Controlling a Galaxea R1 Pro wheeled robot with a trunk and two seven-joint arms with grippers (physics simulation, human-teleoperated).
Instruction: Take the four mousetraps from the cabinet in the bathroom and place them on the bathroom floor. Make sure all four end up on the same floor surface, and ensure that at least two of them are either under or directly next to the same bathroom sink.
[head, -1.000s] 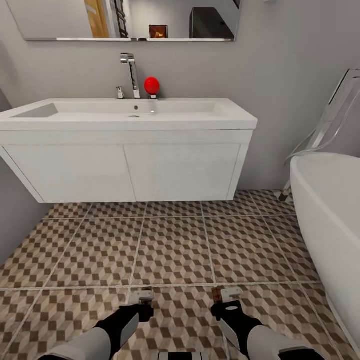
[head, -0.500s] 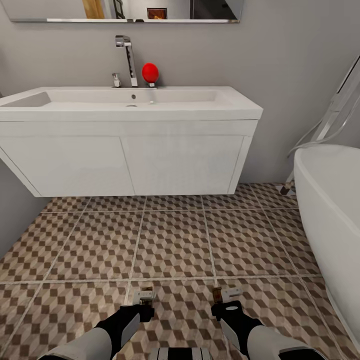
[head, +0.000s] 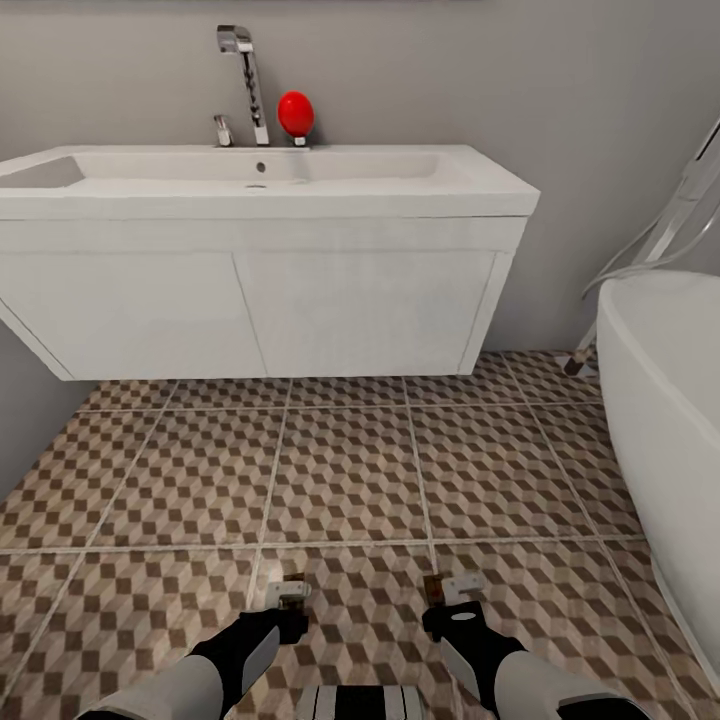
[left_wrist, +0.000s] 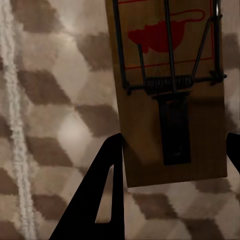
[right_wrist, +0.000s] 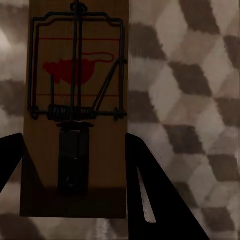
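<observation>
Each gripper holds a mousetrap just above the cube-patterned bathroom floor (head: 345, 470). My left gripper (head: 290, 606) is shut on a tan mousetrap (head: 292, 590); in the left wrist view that mousetrap (left_wrist: 170, 85) sits between the dark fingers (left_wrist: 100, 200), its wire spring and red mark facing the camera. My right gripper (head: 452, 600) is shut on a second mousetrap (head: 436, 587), which the right wrist view shows as a mousetrap (right_wrist: 77, 100) between the fingers (right_wrist: 150, 195). The white sink (head: 260, 180) on its two-door vanity stands ahead against the wall. The cabinet is in view.
A white bathtub (head: 670, 420) fills the right side, with a chrome hose and stand (head: 640, 260) behind it. A chrome faucet (head: 245, 80) and a red round object (head: 295, 112) stand on the sink's back edge. A grey wall (head: 25, 420) closes the left.
The whole picture has shifted: the sink sits higher and larger and the mirror has left the top edge, so the camera moved. Both grippers hold their mousetraps as before.
</observation>
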